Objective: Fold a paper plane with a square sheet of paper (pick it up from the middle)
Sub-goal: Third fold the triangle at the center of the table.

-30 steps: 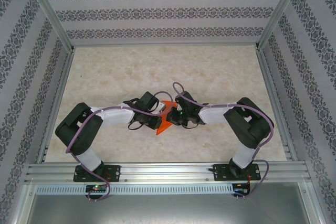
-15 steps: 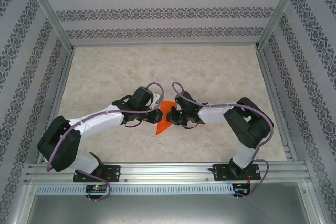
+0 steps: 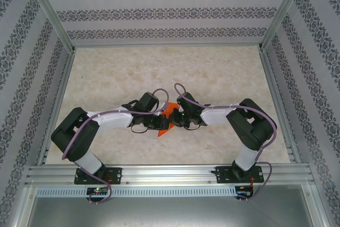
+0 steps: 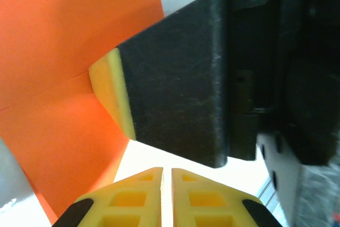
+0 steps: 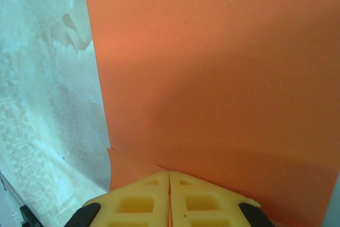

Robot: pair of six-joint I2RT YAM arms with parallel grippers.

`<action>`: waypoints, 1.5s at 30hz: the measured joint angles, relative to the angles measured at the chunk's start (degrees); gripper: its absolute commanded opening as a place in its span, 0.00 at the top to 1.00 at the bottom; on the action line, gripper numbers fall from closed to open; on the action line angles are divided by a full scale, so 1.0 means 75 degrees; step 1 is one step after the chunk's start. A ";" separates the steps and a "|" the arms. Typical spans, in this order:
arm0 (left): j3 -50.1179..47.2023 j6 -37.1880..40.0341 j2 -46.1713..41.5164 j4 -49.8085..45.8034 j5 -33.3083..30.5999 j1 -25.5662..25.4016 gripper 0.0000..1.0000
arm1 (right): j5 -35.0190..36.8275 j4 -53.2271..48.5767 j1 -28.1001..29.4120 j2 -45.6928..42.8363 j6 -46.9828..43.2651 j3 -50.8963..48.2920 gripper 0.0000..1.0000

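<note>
In the top view, the orange paper is sitting at frame centre between both wrists. The right gripper is clamping its folded edge, and the left gripper is keeping its fingers together. The table is lying open across the upper frame.

Top external view: fixed above and behind the arm bases, looking down and forward over the whole bench. Left wrist view: mounted just behind the left hand, looking along its fingers, very close to the orange paper. Right wrist view: likewise behind the right hand. All three views share the paper at mid-bench.
</note>
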 measured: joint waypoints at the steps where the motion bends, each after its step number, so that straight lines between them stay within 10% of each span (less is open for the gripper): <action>1: 0.0000 -0.0003 0.0064 -0.0003 -0.0003 0.0000 0.86 | 0.0000 0.0000 0.0000 0.0000 0.0000 0.0000 0.91; 45: -0.0871 0.0297 -0.0093 0.0140 -0.0487 0.0000 0.86 | 0.0090 -0.0373 0.0012 0.0064 -0.0152 0.0227 0.92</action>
